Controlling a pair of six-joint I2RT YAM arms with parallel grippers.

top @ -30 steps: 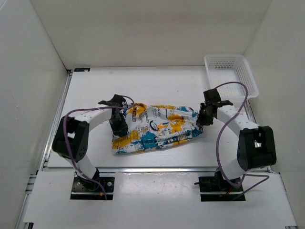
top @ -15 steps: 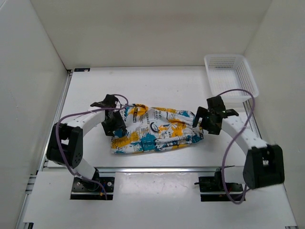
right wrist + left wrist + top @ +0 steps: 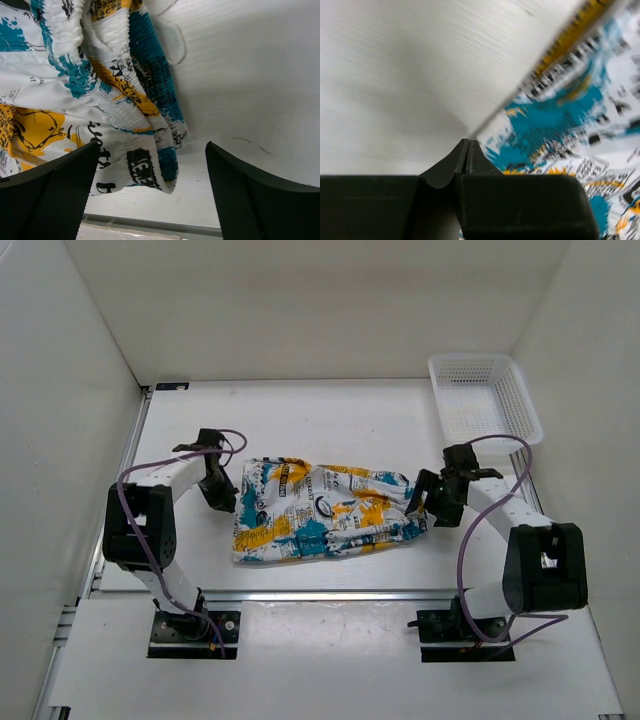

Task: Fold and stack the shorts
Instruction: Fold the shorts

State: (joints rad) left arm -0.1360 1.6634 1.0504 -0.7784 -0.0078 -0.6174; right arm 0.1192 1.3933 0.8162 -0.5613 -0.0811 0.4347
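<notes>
The shorts point(image 3: 325, 510), white with teal, yellow and black print, lie crumpled and roughly folded across the middle of the table. My left gripper point(image 3: 222, 492) sits just off their left edge, shut with nothing in it. In the left wrist view the fingers point(image 3: 468, 150) are pressed together, and the blurred shorts point(image 3: 570, 115) lie to their right. My right gripper point(image 3: 432, 502) is at the shorts' right end and stands open. In the right wrist view the gathered waistband of the shorts point(image 3: 145, 165) lies on the table between the spread fingers point(image 3: 55, 195), not pinched.
A white mesh basket point(image 3: 485, 395) stands at the back right corner. White walls enclose the table on the left, back and right. A metal rail point(image 3: 330, 592) runs along the near edge, just beyond the arm bases.
My left gripper came off the shorts' left edge, slid left and shut on nothing. My right gripper opened wide and stayed at the right end. The shorts settled onto the table.
</notes>
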